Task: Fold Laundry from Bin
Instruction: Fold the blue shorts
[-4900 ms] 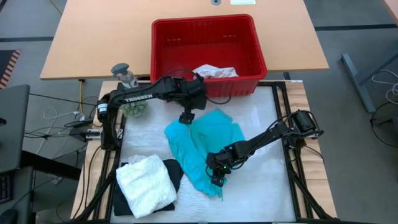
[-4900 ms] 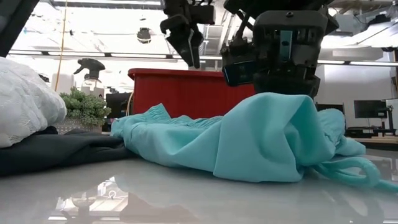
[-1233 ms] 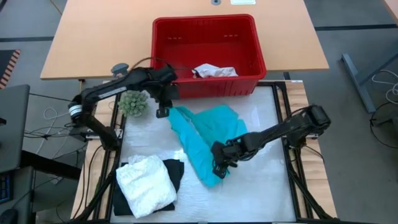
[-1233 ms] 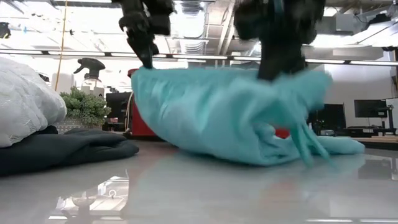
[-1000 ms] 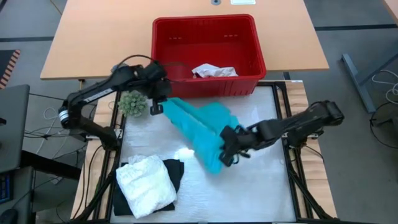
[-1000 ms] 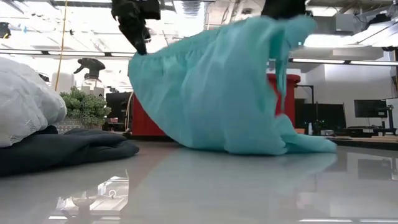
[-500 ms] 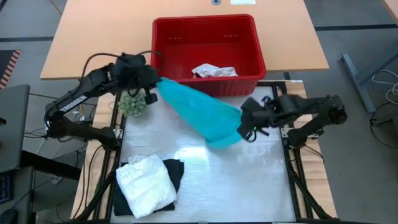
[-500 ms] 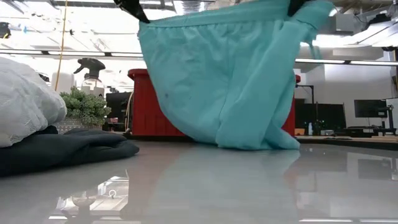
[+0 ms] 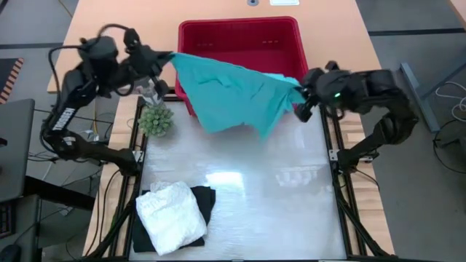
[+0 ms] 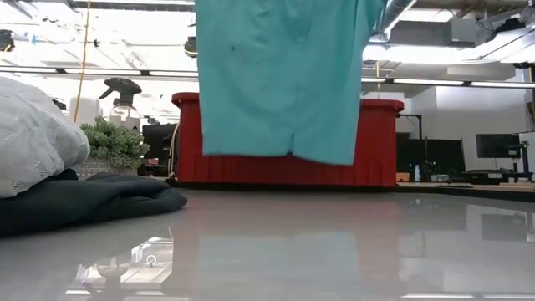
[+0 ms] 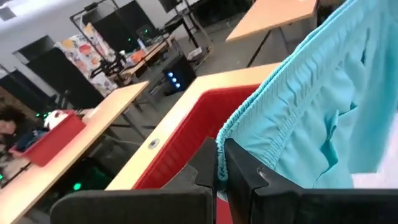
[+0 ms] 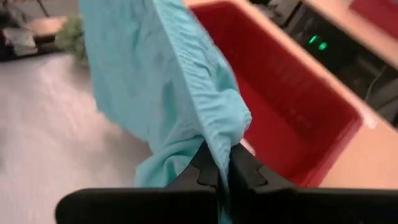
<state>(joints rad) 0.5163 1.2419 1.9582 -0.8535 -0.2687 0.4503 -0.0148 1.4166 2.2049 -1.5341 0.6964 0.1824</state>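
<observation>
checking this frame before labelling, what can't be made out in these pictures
- Contents of the red slotted plastic bin: high view, hidden under the raised teal cloth garment.
- Both end effectors: low view, cut off by the top edge.
- Black cloth garment: high view, mostly covered by the folded white lacy garment.

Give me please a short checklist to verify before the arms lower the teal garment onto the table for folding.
1. Left gripper shut on the teal garment at its gathered edge: ok.
2. Right gripper shut on the other end: ok.
3. Garment hangs off the table, hem above the surface in the low view: ok.
4. Garment spread flat, no twist: not ok, one side hangs bunched.
5. Landing area apart from the white garment on the black garment: ok.
6. Green plant apart from the hanging cloth: cannot tell.
</observation>
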